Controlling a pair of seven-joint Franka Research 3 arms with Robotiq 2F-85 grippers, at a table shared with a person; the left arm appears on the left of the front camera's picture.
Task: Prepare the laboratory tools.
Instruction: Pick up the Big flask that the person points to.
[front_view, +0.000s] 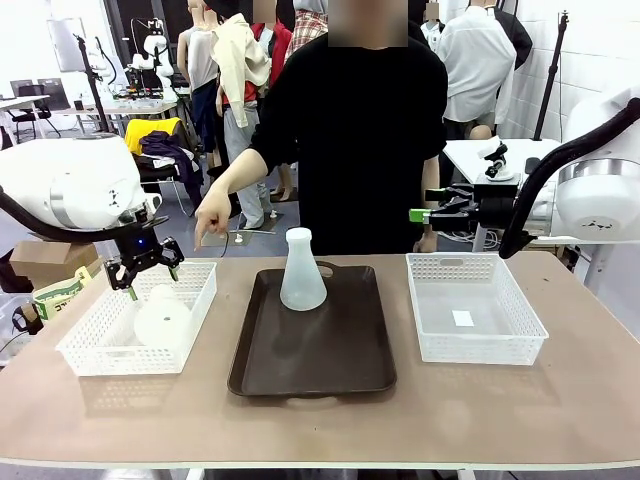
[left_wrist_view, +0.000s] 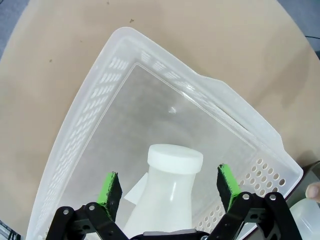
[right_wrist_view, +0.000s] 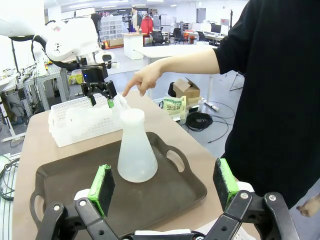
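Observation:
One translucent whitish flask (front_view: 302, 272) stands upright on the dark brown tray (front_view: 330, 370) at mid-table. The other flask (front_view: 160, 318) lies on its side in the left white basket (front_view: 90, 340). My left gripper (front_view: 148, 272) hovers open just above that basket. In the left wrist view its green pads (left_wrist_view: 109, 187) straddle the lying flask's neck (left_wrist_view: 175, 160) without touching it. My right gripper (front_view: 420, 213) is open, held high behind the right basket (front_view: 478, 345). In the right wrist view my right gripper (right_wrist_view: 165, 185) faces the upright flask (right_wrist_view: 134, 147) on the tray (right_wrist_view: 170, 195), empty.
A person stands at the far side, one hand (front_view: 210, 222) pointing down toward the left basket; the same hand (right_wrist_view: 140, 82) shows beside my left gripper (right_wrist_view: 99, 92). The right basket holds only a small white slip (front_view: 462, 318).

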